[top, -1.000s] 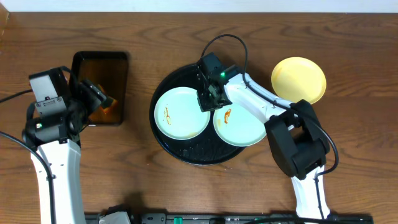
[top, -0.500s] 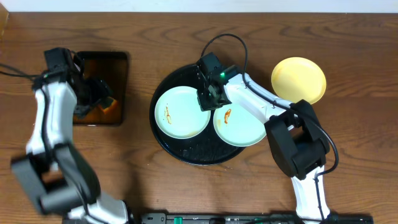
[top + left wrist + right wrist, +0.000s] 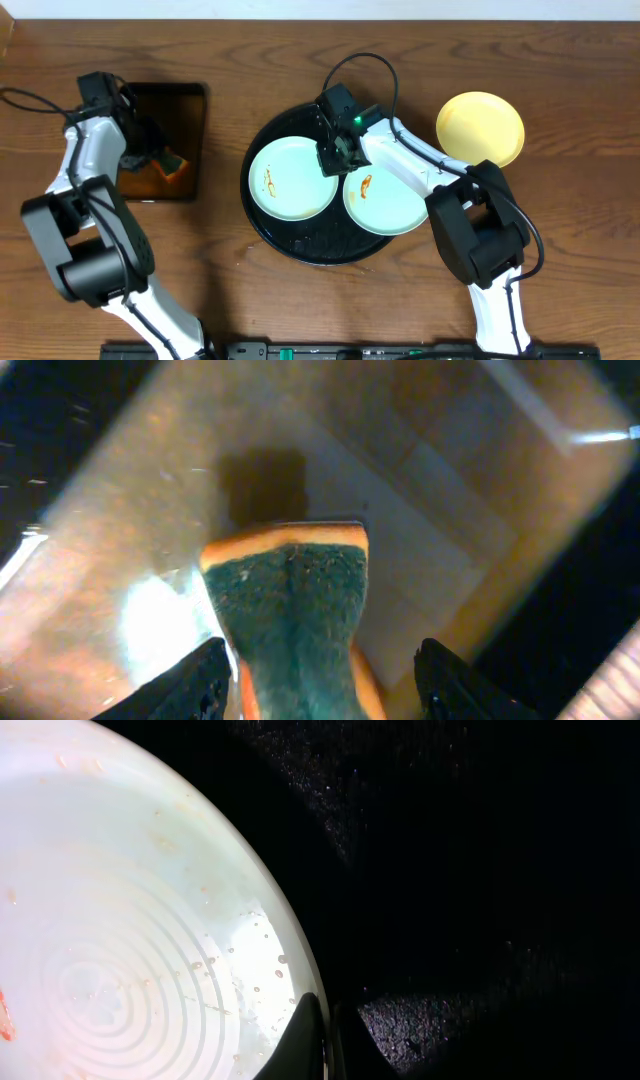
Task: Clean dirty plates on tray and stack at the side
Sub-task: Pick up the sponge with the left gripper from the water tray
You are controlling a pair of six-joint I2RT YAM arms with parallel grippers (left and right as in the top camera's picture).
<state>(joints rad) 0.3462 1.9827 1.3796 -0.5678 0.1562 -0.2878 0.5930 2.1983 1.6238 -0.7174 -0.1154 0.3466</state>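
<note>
Two pale mint plates lie on the round black tray [image 3: 300, 246]. The left plate [image 3: 290, 182] and the right plate [image 3: 390, 205] both carry orange sauce smears. My right gripper [image 3: 333, 160] is shut on the left plate's right rim; the right wrist view shows the jaws [image 3: 325, 1035] pinching that rim [image 3: 130, 940] over the tray [image 3: 480, 870]. The yellow plate [image 3: 480, 128] lies on the table to the right of the tray. My left gripper [image 3: 158, 160] is open, its fingers [image 3: 325, 685] on either side of a green-topped orange sponge [image 3: 290, 610].
The sponge [image 3: 173, 166] sits in a small rectangular black tray [image 3: 182, 105] of brown liquid at the left. The right arm reaches across the round tray from the lower right. Bare wooden table lies around both trays.
My left arm has swung and changed pose, and its gripper has come down to the sponge in the rectangular tray. The right arm and the plates have not moved.
</note>
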